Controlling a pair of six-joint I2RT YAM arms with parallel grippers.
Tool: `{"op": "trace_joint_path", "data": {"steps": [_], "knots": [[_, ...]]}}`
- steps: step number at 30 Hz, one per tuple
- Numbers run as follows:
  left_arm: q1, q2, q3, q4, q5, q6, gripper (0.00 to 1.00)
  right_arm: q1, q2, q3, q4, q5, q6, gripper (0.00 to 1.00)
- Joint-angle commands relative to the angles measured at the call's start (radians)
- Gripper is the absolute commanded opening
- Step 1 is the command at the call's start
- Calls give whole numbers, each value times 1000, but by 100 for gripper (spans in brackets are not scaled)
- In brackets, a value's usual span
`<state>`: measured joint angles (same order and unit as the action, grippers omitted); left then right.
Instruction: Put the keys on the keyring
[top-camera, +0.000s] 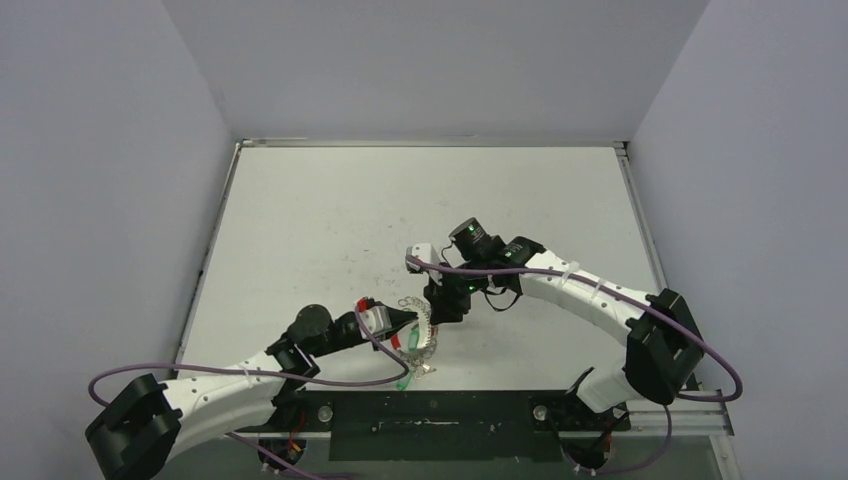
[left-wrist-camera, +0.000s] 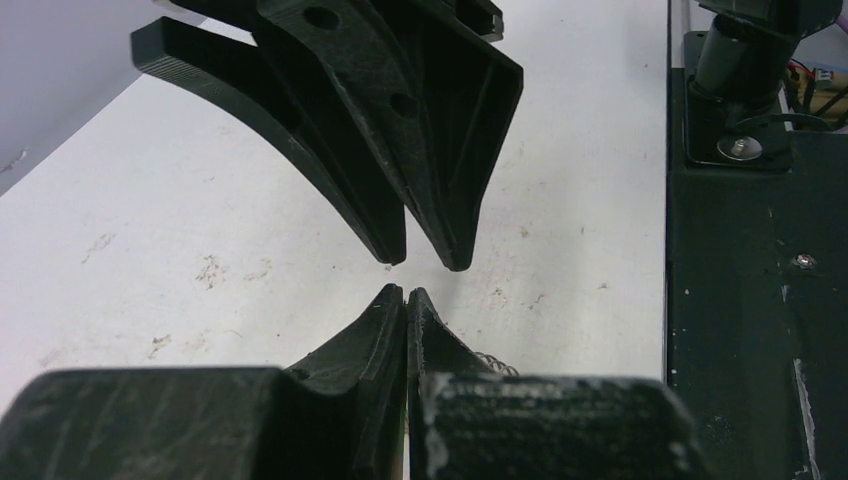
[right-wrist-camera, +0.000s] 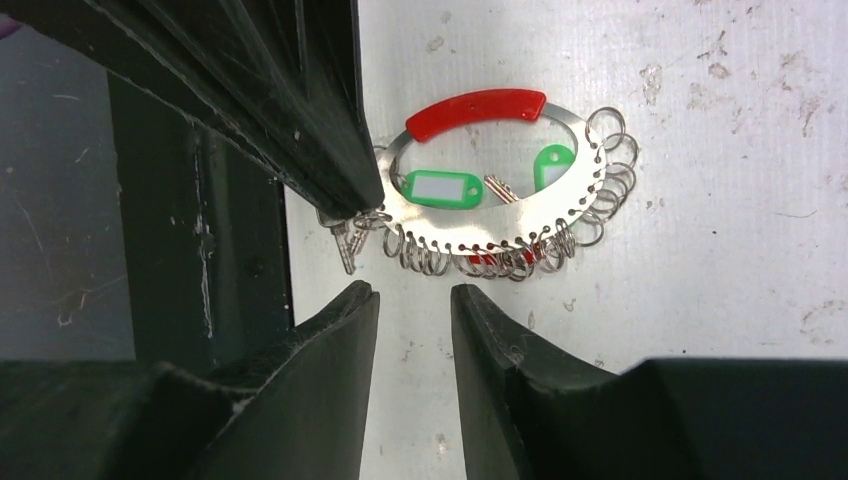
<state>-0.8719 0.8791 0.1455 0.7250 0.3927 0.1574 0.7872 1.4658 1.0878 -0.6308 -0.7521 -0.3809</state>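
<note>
The keyring (right-wrist-camera: 500, 105), a silver ring with a red arc and a fringe of small loops (right-wrist-camera: 520, 255), lies near the table's front edge (top-camera: 422, 325). Two green-tagged keys (right-wrist-camera: 443, 188) sit inside it. A red tag (right-wrist-camera: 500, 264) peeks from under the loops, and a bare silver key (right-wrist-camera: 345, 245) hangs off the ring's left end. My left gripper (left-wrist-camera: 405, 293) is shut, its tip (right-wrist-camera: 345, 195) in the air above the ring. Just short of the loops, my right gripper (right-wrist-camera: 413, 293) stands open with nothing between its fingers.
The black mounting plate (left-wrist-camera: 760, 300) with the arm bases runs along the near edge, close beside the ring. The white tabletop (top-camera: 420, 200) stretches away behind both grippers, with grey walls on three sides.
</note>
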Motion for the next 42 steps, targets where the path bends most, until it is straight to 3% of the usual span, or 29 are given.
{"op": "trace_joint_path", "data": {"steps": [1,3,8,14,18,19,27,37,42], "knots": [[-4,-34,-19,59,-83,-51,0,-19,-27,-38,126,30,54,37],[-4,-53,-28,44,-131,-69,5,-44,-37,-67,178,46,92,44],[-1,-106,-17,-54,-263,-150,44,-135,-79,-178,346,70,206,62],[22,-133,17,-186,-465,-291,76,-249,-145,-292,484,146,311,87],[104,-116,47,-245,-445,-346,88,-320,-188,-352,544,175,356,100],[137,-107,54,-250,-426,-362,96,-338,-195,-362,557,176,367,100],[413,-45,91,-247,-289,-461,97,-500,-222,-420,623,229,433,100],[746,-8,121,-279,-345,-510,97,-647,-311,-520,712,566,451,100],[807,46,176,-371,-462,-412,97,-665,-324,-586,788,722,458,100]]}}
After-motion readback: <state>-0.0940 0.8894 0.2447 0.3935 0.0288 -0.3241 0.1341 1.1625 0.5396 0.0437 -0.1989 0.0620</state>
